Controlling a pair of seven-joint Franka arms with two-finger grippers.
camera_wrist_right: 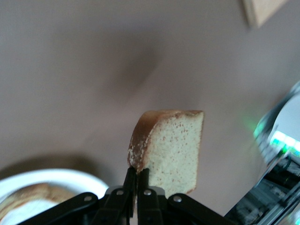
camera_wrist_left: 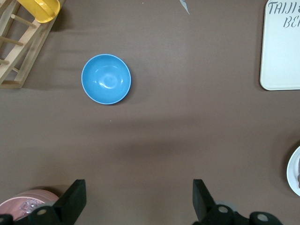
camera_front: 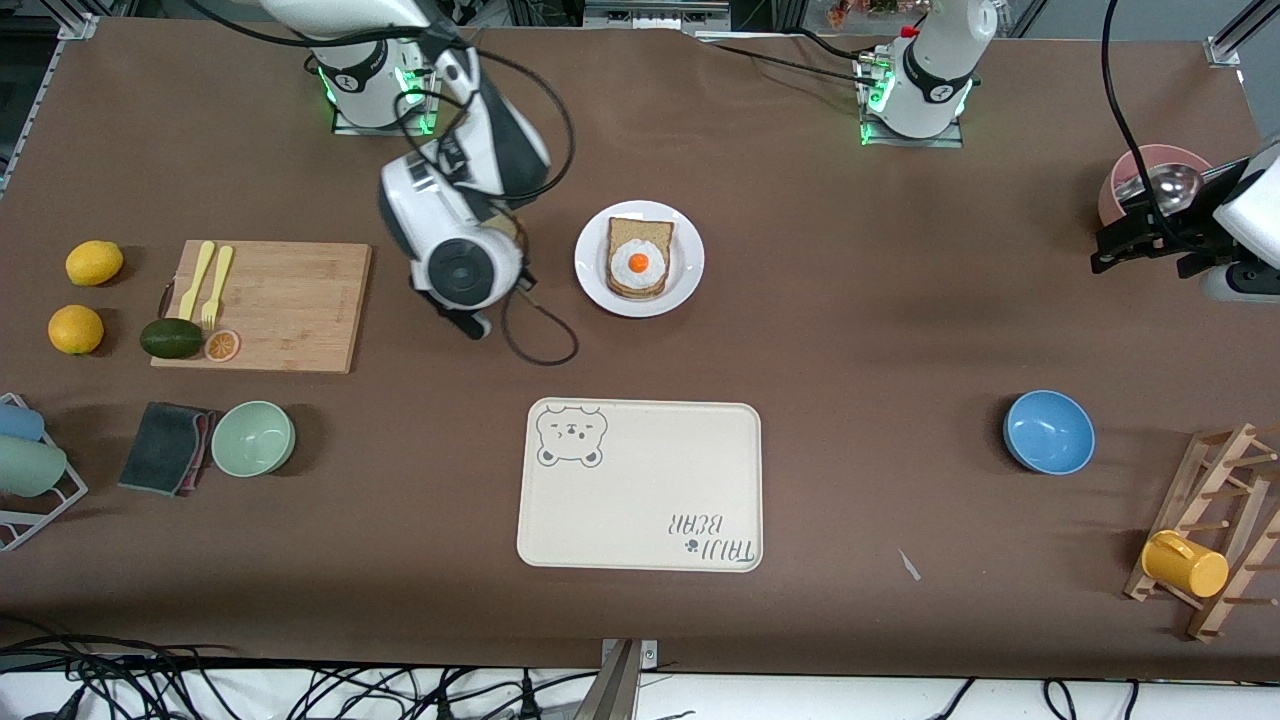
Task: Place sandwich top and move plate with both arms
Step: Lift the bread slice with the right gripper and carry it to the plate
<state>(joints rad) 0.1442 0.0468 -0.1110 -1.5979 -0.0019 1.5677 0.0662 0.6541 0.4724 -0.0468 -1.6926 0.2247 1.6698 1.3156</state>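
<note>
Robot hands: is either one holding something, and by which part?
The right hand pinches the bread slice by its crusted edge, up over the table beside the plate. The left hand is open and empty, waiting beside the pink bowl.

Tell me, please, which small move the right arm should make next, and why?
Probably carry the bread slice sideways until it is over the egg toast on the plate, then lower it. The right gripper is shut on the slice, up over the bare table beside the plate. The left gripper waits open near the pink bowl.

Glossy white plate (camera_front: 690,262), wooden board (camera_front: 290,300)
</note>
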